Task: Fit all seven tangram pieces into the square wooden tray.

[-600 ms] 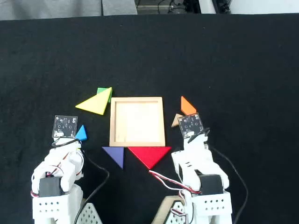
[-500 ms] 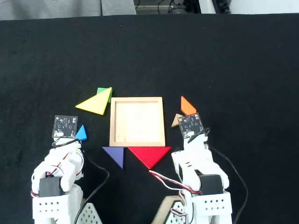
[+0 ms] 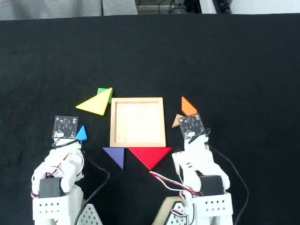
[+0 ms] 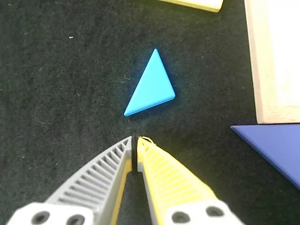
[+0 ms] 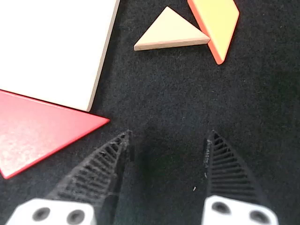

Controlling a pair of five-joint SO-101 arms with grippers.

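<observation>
The square wooden tray sits mid-surface with nothing in it; all seven pieces lie round it, so the fitting is, I judge, not begun. The left hand is closed tight on nothing, just near of the blue triangle left of the tray; it must part before taking that piece. The right hand gapes wide and empty, right of the red triangle and near of the tan triangle, likely poised to choose.
</observation>
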